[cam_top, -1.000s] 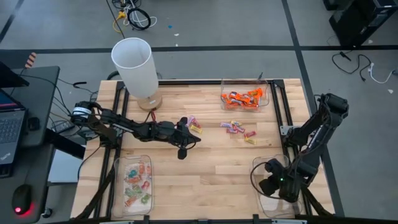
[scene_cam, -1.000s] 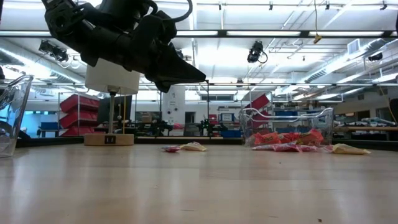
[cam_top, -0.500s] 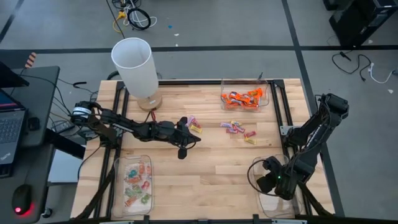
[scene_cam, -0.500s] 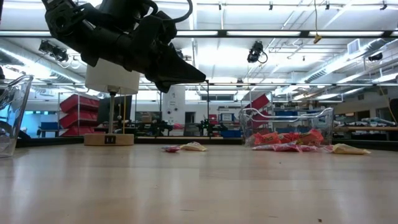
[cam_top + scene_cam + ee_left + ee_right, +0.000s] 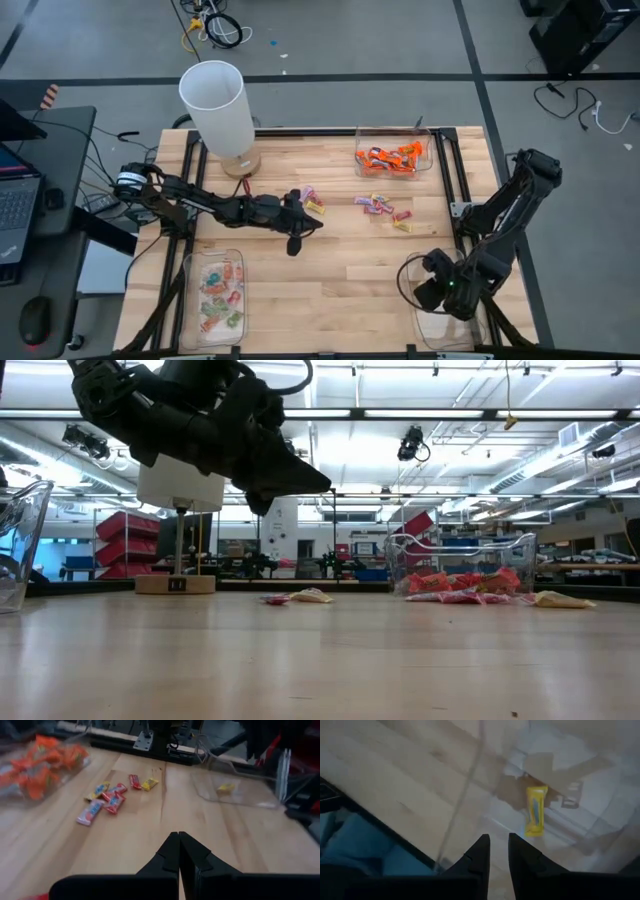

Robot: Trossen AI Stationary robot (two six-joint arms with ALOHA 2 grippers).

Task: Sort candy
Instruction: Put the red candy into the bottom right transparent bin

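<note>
Pale, smooth wooden table [image 5: 340, 280]; clear glossy plastic trays [image 5: 395, 135]; shiny-wrapped candy [image 5: 378, 205]; matt black pincers.

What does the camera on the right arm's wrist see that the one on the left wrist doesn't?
Only the right wrist view shows the right claw, slightly open, over the clear tray, with blue cloth beyond the table edge.

Only the left wrist view shows the left claw, shut, above bare wood, a loose cluster of candies on the table, and the tray of orange candies.

Both show the same clear tray with one yellow candy lying in it.
</note>
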